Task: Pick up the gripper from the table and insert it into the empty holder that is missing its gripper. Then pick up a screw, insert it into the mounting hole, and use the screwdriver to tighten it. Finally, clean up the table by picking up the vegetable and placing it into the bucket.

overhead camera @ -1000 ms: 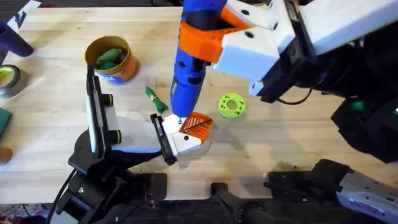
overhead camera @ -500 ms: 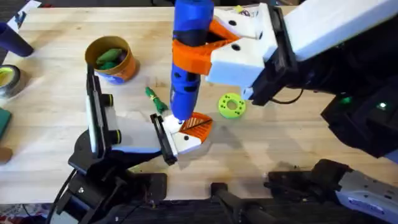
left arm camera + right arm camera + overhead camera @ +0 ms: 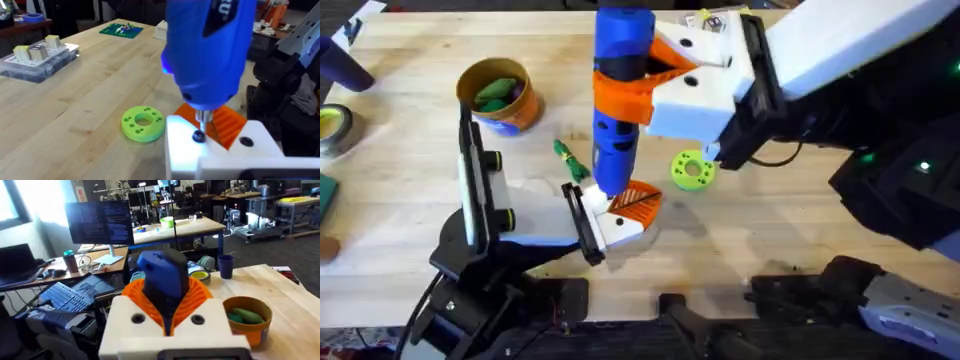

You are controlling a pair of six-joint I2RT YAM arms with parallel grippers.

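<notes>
**Screwdriver tip on the screw, held upright by the right arm**

The right gripper (image 3: 638,80) is clenched on the screwdriver (image 3: 617,120), its orange pads (image 3: 200,294) wrapping the blue body. Directly below that grip, the tip meets a dark screw (image 3: 198,136) in the white block of the gripper piece (image 3: 625,212), a contact the left wrist view makes plain while the overhead view hides it behind the tool. The piece sits against the black clamp plate of the holder (image 3: 520,215). Beside the tip lies the vegetable (image 3: 569,160); the green disc (image 3: 692,169) lies on the other side. The bucket (image 3: 501,95) holds green items, seen also past the right pads. The left arm's fingers are together.
</notes>
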